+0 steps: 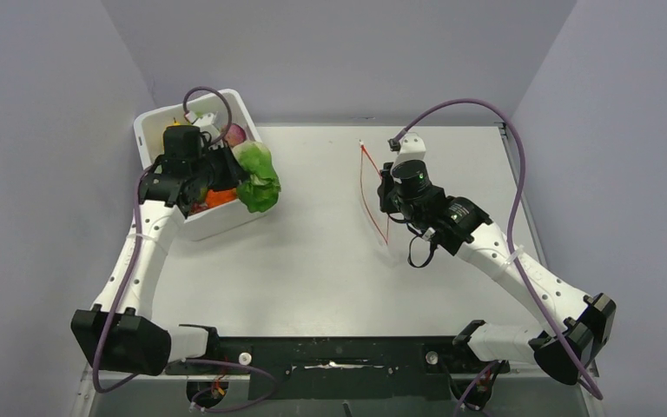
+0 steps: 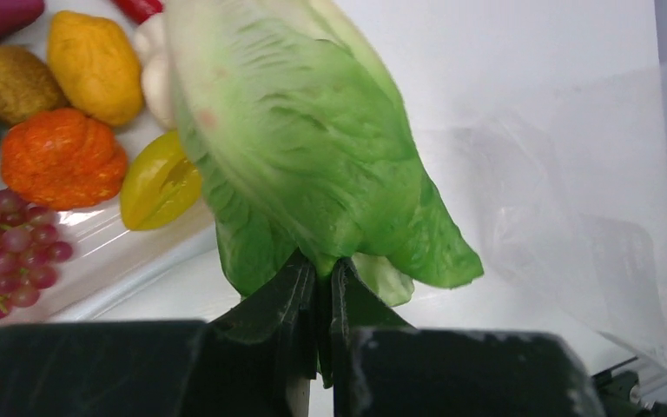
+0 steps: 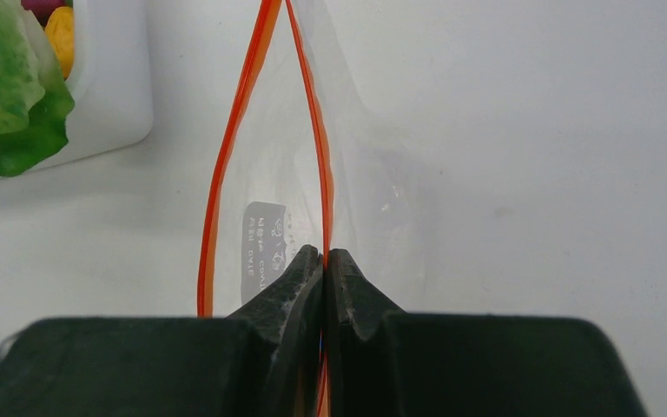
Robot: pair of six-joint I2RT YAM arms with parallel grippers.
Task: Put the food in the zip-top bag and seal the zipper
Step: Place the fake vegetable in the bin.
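Observation:
My left gripper (image 2: pixel 323 265) is shut on the leaves of the ruffled green lettuce (image 2: pixel 304 148) and holds it over the right edge of the white tub; it shows in the top view (image 1: pixel 259 176) too. My right gripper (image 3: pixel 325 258) is shut on one side of the zipper (image 3: pixel 321 156), the red-orange strip, and holds the clear zip-top bag (image 3: pixel 269 191) with its mouth open toward the tub. In the top view the bag (image 1: pixel 373 195) stands right of centre, at my right gripper (image 1: pixel 386 193). An orange fruit (image 2: pixel 62 156), yellow fruits (image 2: pixel 94 65) and purple grapes (image 2: pixel 13 252) lie in the tub.
The white tub (image 1: pixel 152 126) stands at the back left of the table, with my left arm over it. Grey walls close the table at the back and both sides. The black arm bases sit along the near edge.

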